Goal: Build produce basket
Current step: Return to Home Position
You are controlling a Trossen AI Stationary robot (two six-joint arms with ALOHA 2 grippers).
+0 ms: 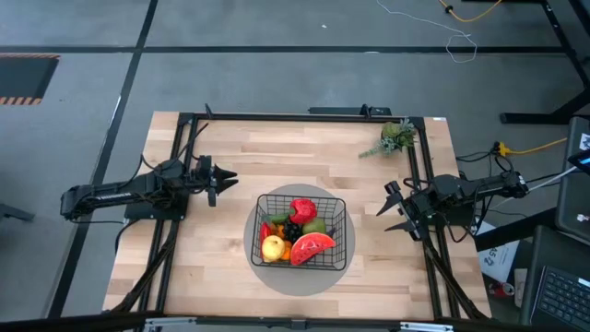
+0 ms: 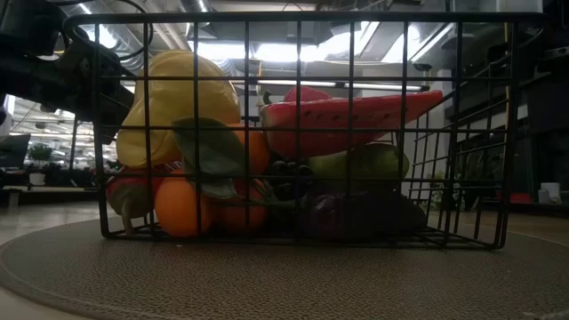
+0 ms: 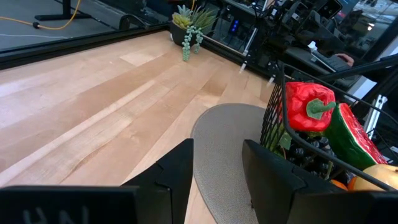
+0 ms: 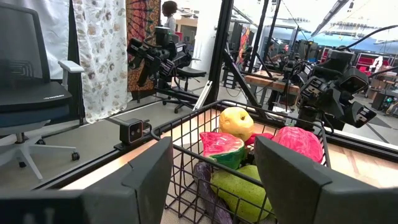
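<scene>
The black wire basket (image 1: 301, 231) stands on a round grey mat (image 1: 267, 277) near the table's middle front. The produce lies inside: a yellow fruit (image 1: 273, 247), a watermelon slice (image 1: 312, 247), a red pepper (image 1: 303, 209), dark grapes (image 1: 291, 229), a green pear (image 4: 244, 190), oranges (image 2: 182, 206). My left gripper (image 1: 228, 179) hovers open to the basket's left, apart from it. My right gripper (image 1: 391, 208) hovers open to the basket's right, with nothing between its fingers.
A green leafy sprig (image 1: 395, 138) lies at the table's far right corner. A black frame (image 1: 304, 117) runs along the table's far edge and both sides. Bare wood lies between the basket and the far edge.
</scene>
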